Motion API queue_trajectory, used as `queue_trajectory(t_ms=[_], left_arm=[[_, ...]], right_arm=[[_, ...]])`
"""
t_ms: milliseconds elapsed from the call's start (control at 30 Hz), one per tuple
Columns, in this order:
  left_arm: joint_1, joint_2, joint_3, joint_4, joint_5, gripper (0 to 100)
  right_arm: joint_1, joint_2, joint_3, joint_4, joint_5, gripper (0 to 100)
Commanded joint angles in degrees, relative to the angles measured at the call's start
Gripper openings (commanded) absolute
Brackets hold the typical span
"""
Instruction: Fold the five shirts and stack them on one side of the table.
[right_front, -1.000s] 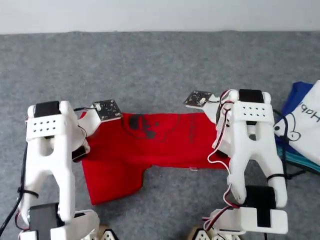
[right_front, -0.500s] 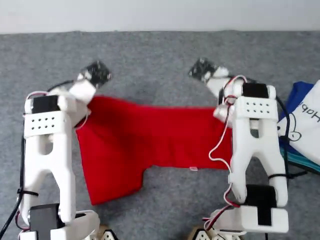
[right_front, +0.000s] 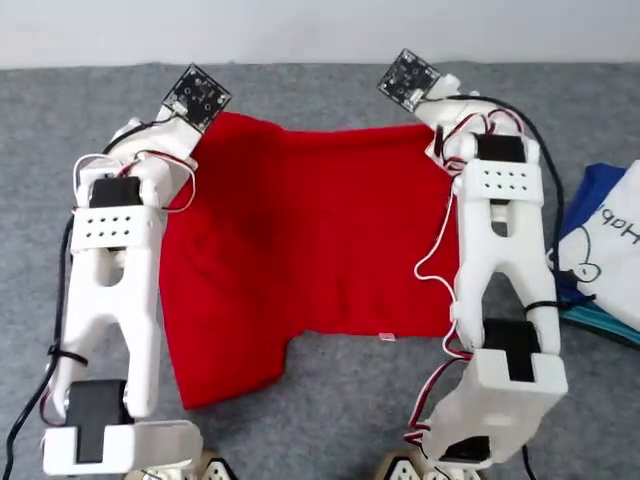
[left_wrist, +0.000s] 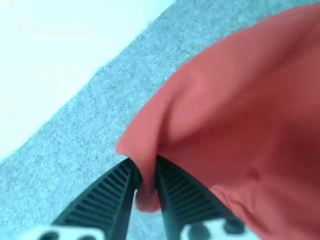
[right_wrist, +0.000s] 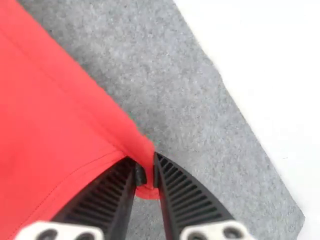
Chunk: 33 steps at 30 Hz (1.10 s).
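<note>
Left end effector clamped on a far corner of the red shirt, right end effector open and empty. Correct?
No. The right end effector is also shut on a far corner of the red shirt, as the right wrist view shows. The left end effector is clamped on its corner, as you said.

2 arms extended forward, side by side; left gripper (left_wrist: 145, 169) and right gripper (right_wrist: 144, 166) each pinch the red shirt (right_front: 300, 240)
</note>
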<state>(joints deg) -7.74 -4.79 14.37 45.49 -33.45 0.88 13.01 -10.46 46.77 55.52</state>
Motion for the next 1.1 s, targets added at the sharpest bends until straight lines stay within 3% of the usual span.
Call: queue_trajectory(t_ms=[0, 133, 300, 467, 633, 1067], left_arm=[[0.3, -0.3, -2.4, -0.3, 0.4, 1], [0.4, -0.1, -2.4, 4.9, -0.1, 1], [0.4, 0.1, -2.2, 16.4, -9.0, 1], [0.0, -0.3, 3.4, 20.9, -16.4, 1], [-0.2, -0.5, 8.9, 25.1, -20.4, 1], [-0.8, -0.5, 12.0, 31.2, -21.5, 1]], right_arm=[[-0.5, -0.4, -3.3, 1.9, -0.4, 1.0], [-0.7, 0.1, -3.1, 11.6, -0.4, 1.0], [-0.7, 0.8, -3.1, 23.8, -0.3, 1.0], [-0.8, 0.9, -2.9, 35.8, -0.4, 1.0], [-0.6, 0.8, 0.6, 41.0, -0.3, 1.0], [-0.4, 0.3, 10.5, 46.4, -0.3, 1.0]])
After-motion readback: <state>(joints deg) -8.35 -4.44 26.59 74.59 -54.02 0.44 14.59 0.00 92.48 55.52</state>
